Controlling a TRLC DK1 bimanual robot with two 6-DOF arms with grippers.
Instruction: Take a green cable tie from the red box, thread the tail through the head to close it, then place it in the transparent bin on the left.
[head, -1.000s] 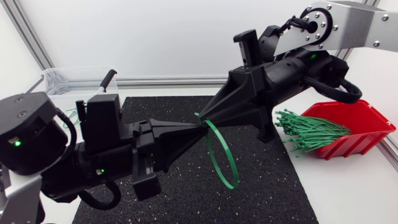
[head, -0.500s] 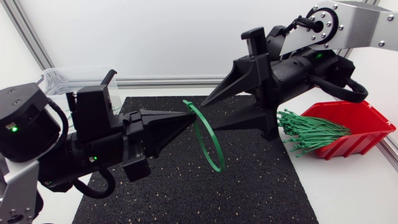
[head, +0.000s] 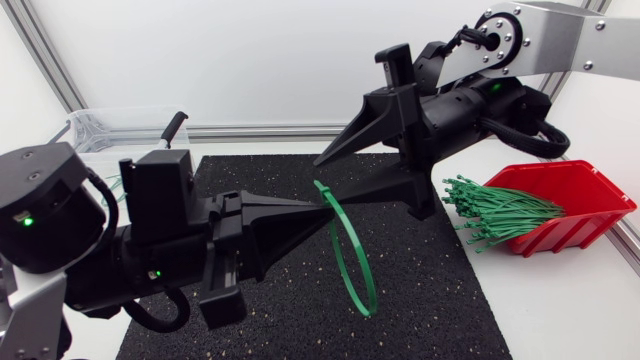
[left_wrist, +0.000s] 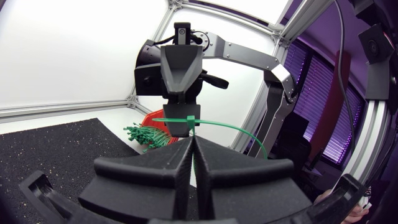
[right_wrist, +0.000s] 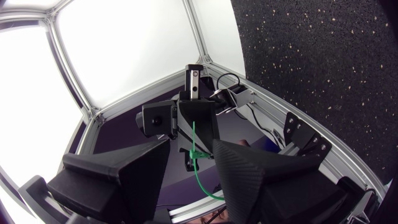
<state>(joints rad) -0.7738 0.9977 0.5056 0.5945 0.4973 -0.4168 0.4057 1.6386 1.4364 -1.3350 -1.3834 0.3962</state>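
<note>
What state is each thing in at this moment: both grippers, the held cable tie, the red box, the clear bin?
Left gripper: shut on the cable tie.
Right gripper: open, clear of the cable tie.
Cable tie: closed into a loop, held in the air.
Red box: holds a bundle of green ties overhanging its rim.
Clear bin: upright; contents hard to make out.

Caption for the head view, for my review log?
Left gripper shut on a looped green cable tie above the black mat; right gripper open.
</note>
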